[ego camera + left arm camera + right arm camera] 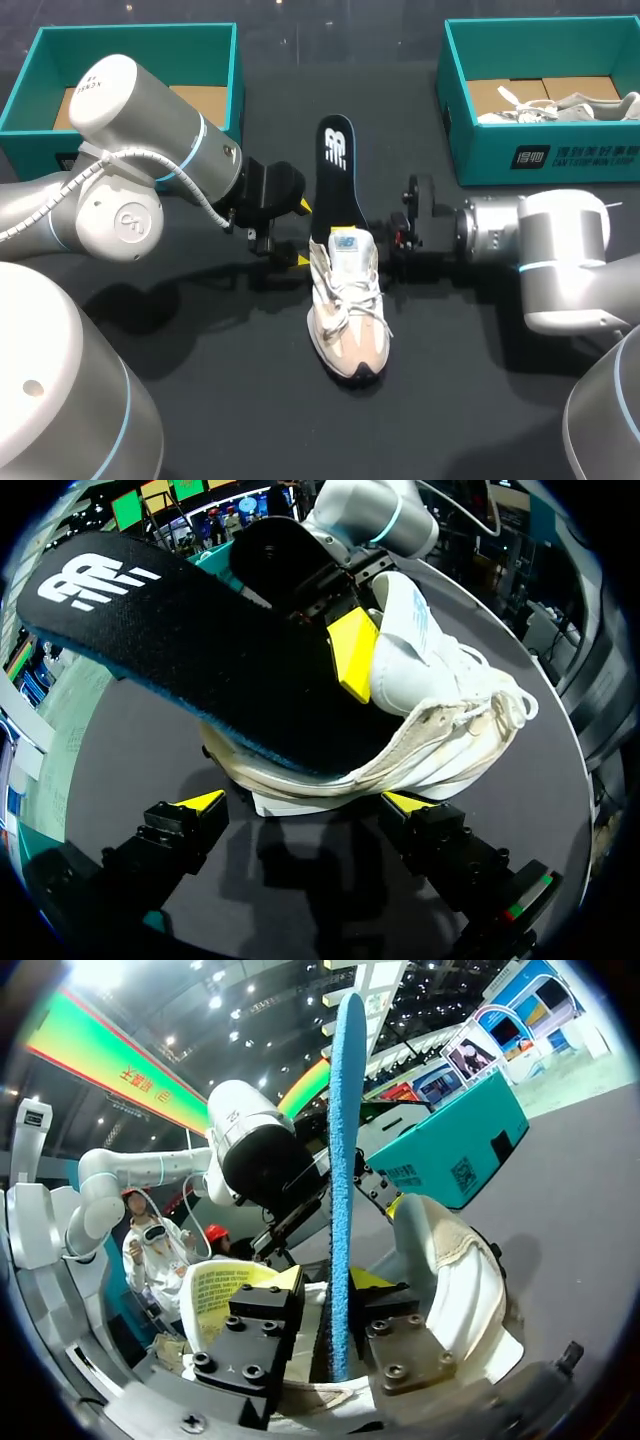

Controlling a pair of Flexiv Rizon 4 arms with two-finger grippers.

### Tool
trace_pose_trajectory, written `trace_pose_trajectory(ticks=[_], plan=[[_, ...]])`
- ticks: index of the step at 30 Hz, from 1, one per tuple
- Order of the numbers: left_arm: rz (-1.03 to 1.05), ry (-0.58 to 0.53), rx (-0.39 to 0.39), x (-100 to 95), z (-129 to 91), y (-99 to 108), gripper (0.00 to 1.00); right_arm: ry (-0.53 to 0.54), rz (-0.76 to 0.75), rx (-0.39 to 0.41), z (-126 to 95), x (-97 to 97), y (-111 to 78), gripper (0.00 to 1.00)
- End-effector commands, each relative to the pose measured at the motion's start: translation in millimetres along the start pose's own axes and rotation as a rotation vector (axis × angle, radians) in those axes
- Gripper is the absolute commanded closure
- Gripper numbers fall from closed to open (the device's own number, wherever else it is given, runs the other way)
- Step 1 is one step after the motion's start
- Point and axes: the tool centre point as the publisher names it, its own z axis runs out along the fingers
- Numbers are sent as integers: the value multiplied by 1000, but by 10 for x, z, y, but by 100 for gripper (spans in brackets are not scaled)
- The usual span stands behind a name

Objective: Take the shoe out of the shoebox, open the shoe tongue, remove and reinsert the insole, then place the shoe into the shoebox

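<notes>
Head view: a white-and-beige lace-up sneaker (347,310) stands upright mid-table on the black tabletop (220,370), toe toward the robot. A black foam insole (335,175) with a blue edge projects rearward from its opening. The right gripper (328,1305) is partly open, its fingers on either side of the insole. The left gripper (305,802) is spread wide and holds nothing, with the sneaker just ahead of it. A teal cardboard shoebox (560,155) sits at right rear, well apart.

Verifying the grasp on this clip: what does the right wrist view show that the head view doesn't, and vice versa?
Right wrist only: the insole edge-on, standing between the right gripper's partly open fingers. Head only: the right shoebox and the insole's flat black face. Shared: the shoe, insole, left arm and left shoebox.
</notes>
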Motion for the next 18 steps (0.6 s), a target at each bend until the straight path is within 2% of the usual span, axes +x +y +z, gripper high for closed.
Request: trace_pose_trajectory(ticks=[1, 18], plan=[[1, -1, 1, 6, 3, 5, 0, 2, -5, 9, 15, -28, 13, 69], [1, -1, 1, 6, 3, 5, 0, -19, -50, 37, 37, 125, 88, 64]])
